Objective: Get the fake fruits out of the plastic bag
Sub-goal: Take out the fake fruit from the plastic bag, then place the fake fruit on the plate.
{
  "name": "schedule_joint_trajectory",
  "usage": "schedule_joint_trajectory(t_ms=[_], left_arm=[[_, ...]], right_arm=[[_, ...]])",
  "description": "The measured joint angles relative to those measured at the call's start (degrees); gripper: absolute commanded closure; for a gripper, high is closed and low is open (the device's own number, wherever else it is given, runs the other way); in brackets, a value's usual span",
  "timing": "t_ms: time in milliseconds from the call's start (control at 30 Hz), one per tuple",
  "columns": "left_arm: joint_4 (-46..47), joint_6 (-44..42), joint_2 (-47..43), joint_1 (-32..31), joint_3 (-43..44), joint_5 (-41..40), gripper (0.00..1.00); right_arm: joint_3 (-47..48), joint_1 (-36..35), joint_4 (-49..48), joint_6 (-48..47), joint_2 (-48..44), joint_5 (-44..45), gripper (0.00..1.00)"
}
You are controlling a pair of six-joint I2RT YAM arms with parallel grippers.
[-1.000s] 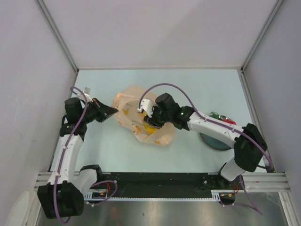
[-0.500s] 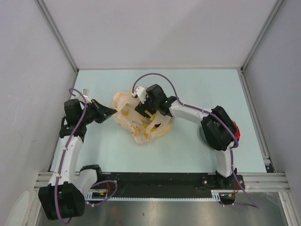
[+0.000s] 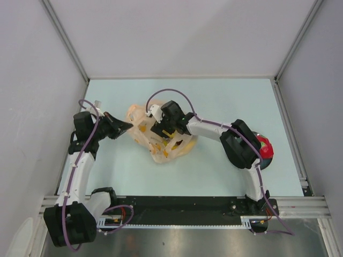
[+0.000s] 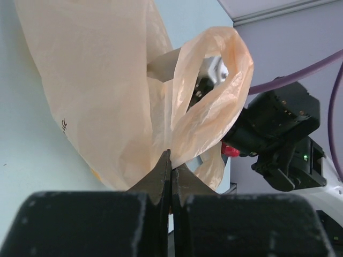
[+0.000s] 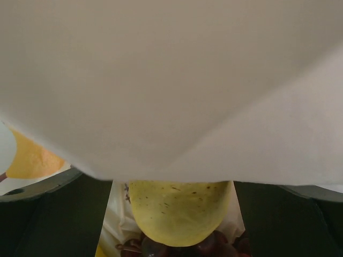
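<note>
The bag (image 3: 174, 147) lies crumpled on the surface (image 3: 225, 101), in the middle between the two arms. The left fingers (image 4: 167, 179) are pressed tight together and pinch a thin fold of the bag at its left edge. A loop of the bag stands up just past their tips. The right fingers (image 3: 162, 133) reach down into the bag from the right side. They are spread wide apart. In the right wrist view a yellow fruit (image 5: 179, 214) sits right between them, close to the right one, with a small gap on the left. The pictures do not show whether the fingers touch it. Pale bag plastic fills the upper part of that view. Well off to the right, a red fruit (image 3: 263, 143) rests on a dark plate (image 3: 266, 159).
</note>
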State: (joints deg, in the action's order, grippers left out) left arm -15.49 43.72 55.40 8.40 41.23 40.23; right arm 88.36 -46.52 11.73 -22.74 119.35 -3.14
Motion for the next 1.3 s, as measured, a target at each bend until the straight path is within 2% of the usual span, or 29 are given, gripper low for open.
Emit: schedule_joint_trajectory(t_ms=[267,433,633,833,967,1067,1167,1300], left_arm=[[1.4,1.4,0.0,0.0,-0.1,0.0,1.00],[1.9,1.9,0.0,0.0,-0.3,0.0,1.00],[3.1,2.5,0.2,0.0,-0.3,0.0,1.00],[4.5,3.2,2.5,0.0,-0.4,0.0,0.99],[5.2,3.8,4.6,0.0,-0.4,0.0,1.00],[5.3,3.9,6.0,0.0,-0.2,0.0,1.00],[5.4,3.9,7.0,0.0,0.6,0.0,1.00],[5.9,3.9,7.0,0.0,1.3,0.0,1.00]], right_arm=[[-3.2,-0.3,0.3,-0.2,0.0,1.4,0.11],[-4.2,0.0,0.0,-1.8,0.0,3.0,0.36],[-3.1,-0.3,2.8,-1.6,-2.5,1.2,0.49],[12.3,-4.4,14.0,0.2,-8.3,-9.5,0.50],[14.7,-8.0,18.1,-2.6,-15.8,-16.1,0.50],[15.2,-9.3,23.1,-7.2,-20.6,-20.1,0.50],[13.8,-8.3,27.7,-10.8,-24.5,-20.3,0.50],[4.6,-0.9,32.0,-10.3,-32.6,-18.1,0.50]])
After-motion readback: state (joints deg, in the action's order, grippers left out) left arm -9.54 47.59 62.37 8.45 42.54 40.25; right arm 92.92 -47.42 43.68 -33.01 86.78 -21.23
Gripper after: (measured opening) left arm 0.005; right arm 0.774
